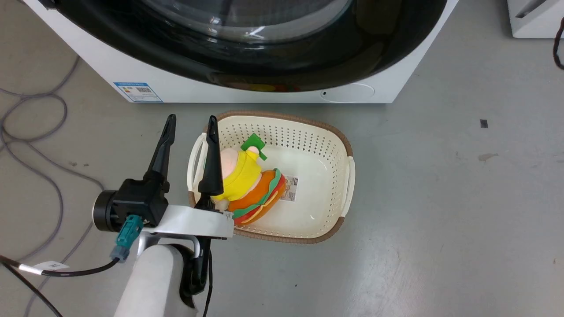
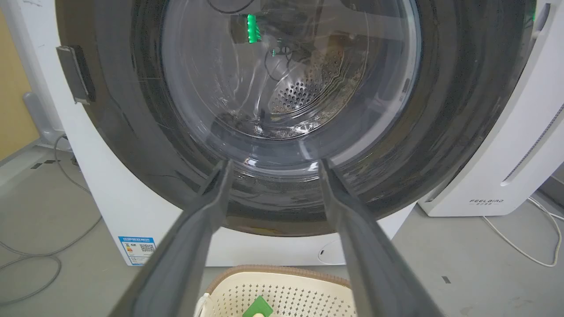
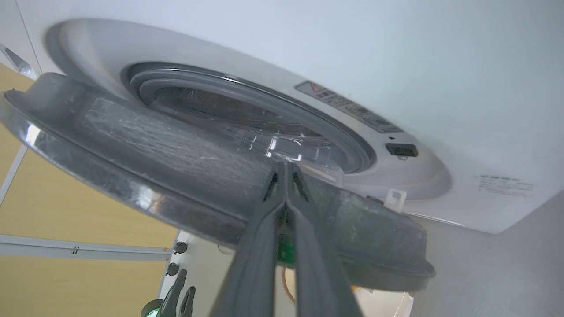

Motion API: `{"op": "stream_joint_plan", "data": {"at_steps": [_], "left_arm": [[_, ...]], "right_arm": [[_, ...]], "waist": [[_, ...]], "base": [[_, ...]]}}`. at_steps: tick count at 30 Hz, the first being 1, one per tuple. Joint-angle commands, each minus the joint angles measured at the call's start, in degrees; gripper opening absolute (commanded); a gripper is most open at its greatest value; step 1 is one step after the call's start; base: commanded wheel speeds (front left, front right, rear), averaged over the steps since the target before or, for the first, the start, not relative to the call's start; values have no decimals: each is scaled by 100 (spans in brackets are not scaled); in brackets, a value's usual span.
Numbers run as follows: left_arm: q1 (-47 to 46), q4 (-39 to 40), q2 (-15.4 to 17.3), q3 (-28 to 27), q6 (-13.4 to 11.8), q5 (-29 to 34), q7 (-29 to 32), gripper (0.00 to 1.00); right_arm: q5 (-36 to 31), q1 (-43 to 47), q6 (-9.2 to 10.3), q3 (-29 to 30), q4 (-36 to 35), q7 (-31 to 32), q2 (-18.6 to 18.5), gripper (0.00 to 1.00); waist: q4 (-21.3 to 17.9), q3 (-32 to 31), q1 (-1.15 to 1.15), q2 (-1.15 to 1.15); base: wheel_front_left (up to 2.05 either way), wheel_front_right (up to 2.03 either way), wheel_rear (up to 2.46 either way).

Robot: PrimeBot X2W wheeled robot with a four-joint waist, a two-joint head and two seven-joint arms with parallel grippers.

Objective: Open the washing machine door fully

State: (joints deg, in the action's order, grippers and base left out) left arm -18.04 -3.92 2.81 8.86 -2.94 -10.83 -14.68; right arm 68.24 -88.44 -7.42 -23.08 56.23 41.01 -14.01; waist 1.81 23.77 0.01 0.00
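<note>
So, head view: washer (image 1: 246, 92) at top, door (image 1: 264, 66) black ring across its front; gap not readable from here. Left gripper (image 1: 191, 118) low, near basket (image 1: 344, 147), fingers spread, empty, well short of door.

Left wrist view: door face-on, looks near closed from this angle.

Right wrist view: door ajar, clear gap to washer front, gasket (image 3: 246, 94) exposed. Right gripper (image 3: 287, 165) fingers pressed together, gripping nothing, tips in gap at door's inner side.

Judgement: latch released, door swung partway; most of swing left to do.
</note>
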Motion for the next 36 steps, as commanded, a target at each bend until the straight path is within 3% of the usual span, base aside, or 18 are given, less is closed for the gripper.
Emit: {"op": "stream_joint_plan", "data": {"at_steps": [1, 21, 36], "left_arm": [[-83, -21, 7, 10, -23, -46, -32, 100], [125, -247, 7, 118, -25, -134, -32, 100], [673, -402, 7, 6, -12, -68, -32, 100]], "right_arm": [[52, 260, -7, -51, -68, 129, 184, 0], [380, 1270, -7, 170, -643, 983, 231, 0], [773, 2538, -7, 277, -1546, 1539, 496, 0]], "waist": [[0, -21, -1, 0], [69, -593, -1, 0], [209, -1285, -1, 0]], "base": [[0, 0, 0], [0, 0, 0], [0, 0, 0]]}}
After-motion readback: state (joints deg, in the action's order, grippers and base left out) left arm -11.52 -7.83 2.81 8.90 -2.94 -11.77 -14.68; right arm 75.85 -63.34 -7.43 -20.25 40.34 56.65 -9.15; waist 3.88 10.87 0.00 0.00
